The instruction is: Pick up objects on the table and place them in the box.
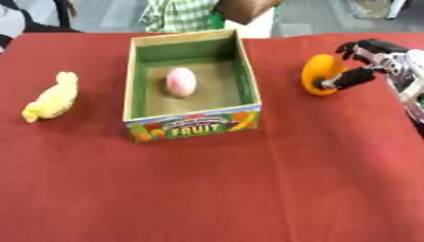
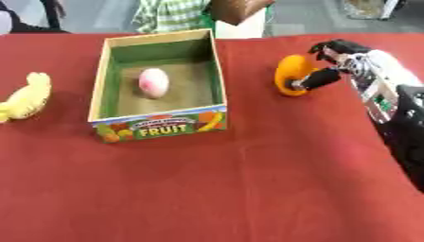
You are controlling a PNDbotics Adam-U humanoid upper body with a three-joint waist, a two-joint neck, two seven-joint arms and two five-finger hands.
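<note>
Open-topped box (image 1: pixel 190 124) marked FRUIT at centre of red tabletop (image 1: pixel 248 189), holding one pink-white egg-shaped object (image 1: pixel 181 82). Right hand (image 2: pixel 331 64) open at orange object (image 2: pixel 291 74), right of box. Yellow toy (image 1: pixel 51 97) lying far left.

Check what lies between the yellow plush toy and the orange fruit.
The open cardboard fruit box, holding a pink-white egg-shaped object, sits between them; left eye view shows it.
</note>
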